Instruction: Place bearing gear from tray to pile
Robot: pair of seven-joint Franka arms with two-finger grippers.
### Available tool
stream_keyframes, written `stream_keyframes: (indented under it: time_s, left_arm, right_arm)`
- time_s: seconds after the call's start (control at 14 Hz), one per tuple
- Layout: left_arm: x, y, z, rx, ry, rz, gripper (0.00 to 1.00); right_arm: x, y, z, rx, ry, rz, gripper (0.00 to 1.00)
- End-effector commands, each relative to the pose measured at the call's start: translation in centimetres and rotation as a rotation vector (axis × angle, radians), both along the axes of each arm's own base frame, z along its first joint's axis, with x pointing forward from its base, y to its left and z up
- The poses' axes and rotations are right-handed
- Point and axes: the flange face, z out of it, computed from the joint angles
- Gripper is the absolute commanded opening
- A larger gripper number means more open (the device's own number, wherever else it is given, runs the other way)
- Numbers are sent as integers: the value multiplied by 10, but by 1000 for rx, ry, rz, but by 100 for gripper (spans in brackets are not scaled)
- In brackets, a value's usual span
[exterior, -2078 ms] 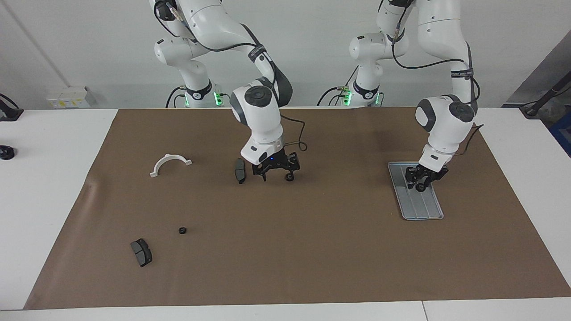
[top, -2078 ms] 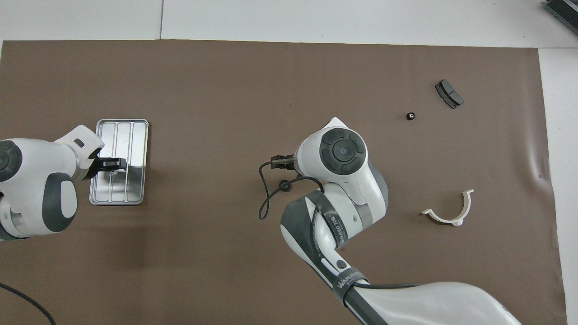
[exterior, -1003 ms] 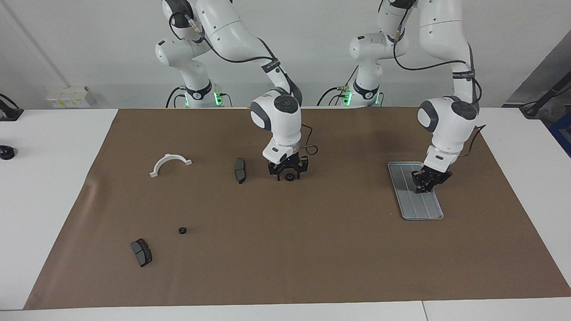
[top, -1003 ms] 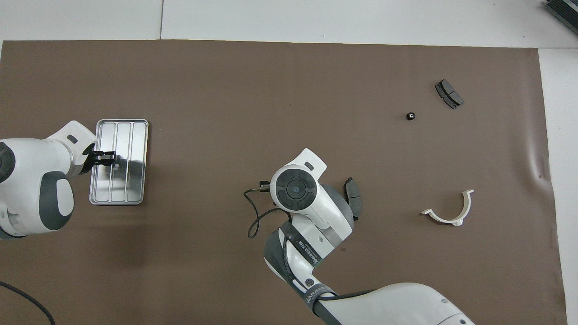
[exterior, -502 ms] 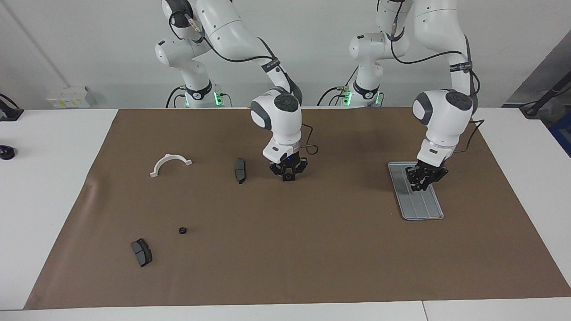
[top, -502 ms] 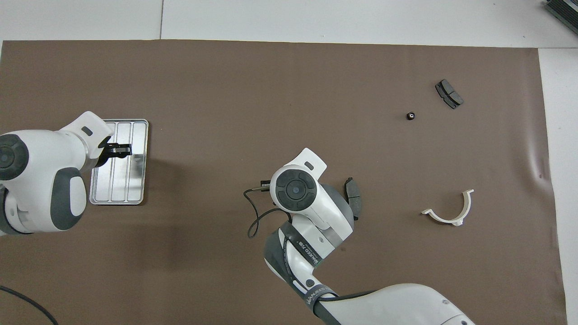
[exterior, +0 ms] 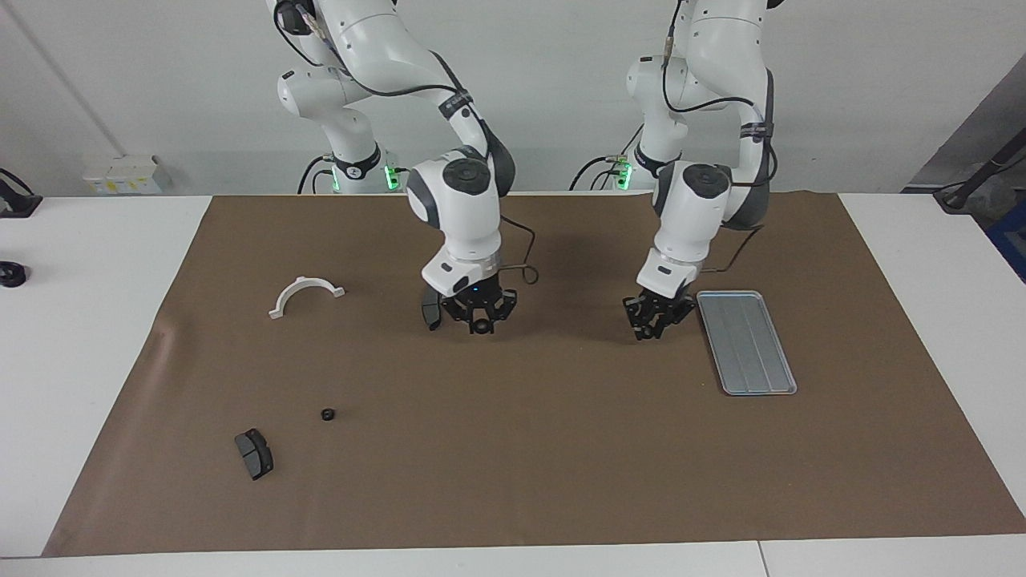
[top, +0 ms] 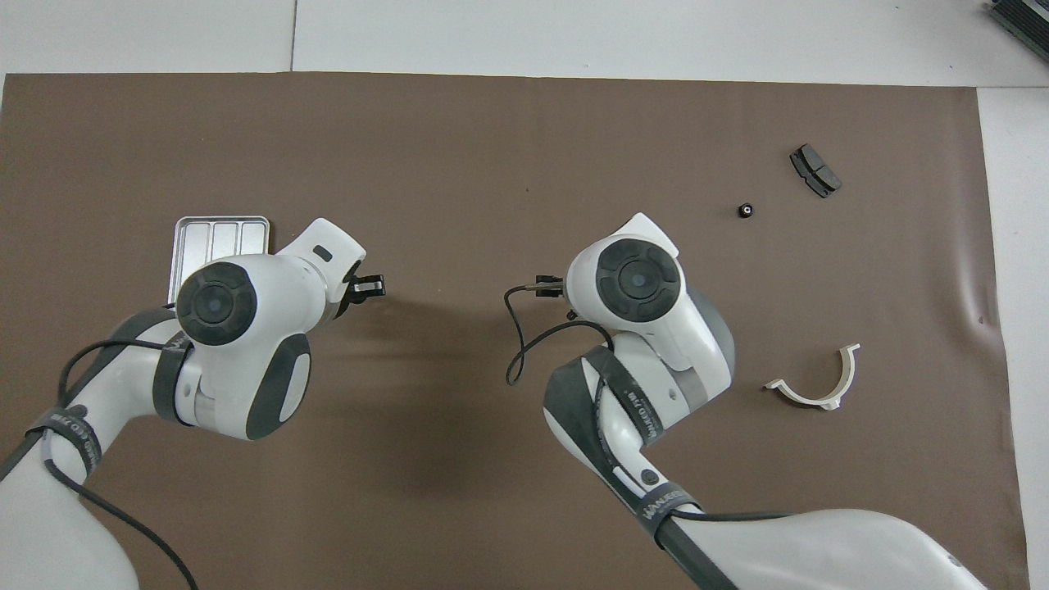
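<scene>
The grey ridged tray (exterior: 747,340) (top: 217,238) lies toward the left arm's end of the brown mat, and nothing shows on it. My left gripper (exterior: 646,327) (top: 370,285) hangs over the bare mat just beside the tray. It is shut on a small black bearing gear that its fingers mostly hide. My right gripper (exterior: 479,320) hangs over the middle of the mat, shut on another black bearing gear (exterior: 479,328). In the overhead view its own wrist covers it. No heaped pile shows.
A black brake pad (exterior: 431,311) lies right beside the right gripper. Toward the right arm's end lie a white half ring (exterior: 306,292) (top: 815,381), a loose small gear (exterior: 327,414) (top: 745,211) and a second brake pad (exterior: 254,453) (top: 815,170).
The left gripper rose off the tray and swung toward the middle of the mat. The right gripper closed on its gear, lifted it and shifted toward the brake pad.
</scene>
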Motion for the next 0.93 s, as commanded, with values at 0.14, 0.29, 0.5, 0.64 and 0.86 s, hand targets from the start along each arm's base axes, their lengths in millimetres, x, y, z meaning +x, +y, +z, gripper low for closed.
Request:
stream_keyframes:
  time_s: [0.14,0.29,0.5,0.64,0.86]
  left_arm:
    - [-15,-118,-14,-40,23,18,6]
    - [-33,-153,-16,-47,28,-11,6]
    - [-40,-182,-16,-67,14,-28,21]
    - [-51,-200,-24,-99,-32,-87,93]
    - [-45,-195,-13,-114,-54,-77,100]
  right_arm:
    - [38,-150,17,-34,6,2,0]
    - [44,-215,6,-57,33,52,0]
    - [46,-293,-18,-40,57,68,0]
    - [52,-308,-33,-18,30,60,0]
    - [60,-328,-72,-25,2,62,0]
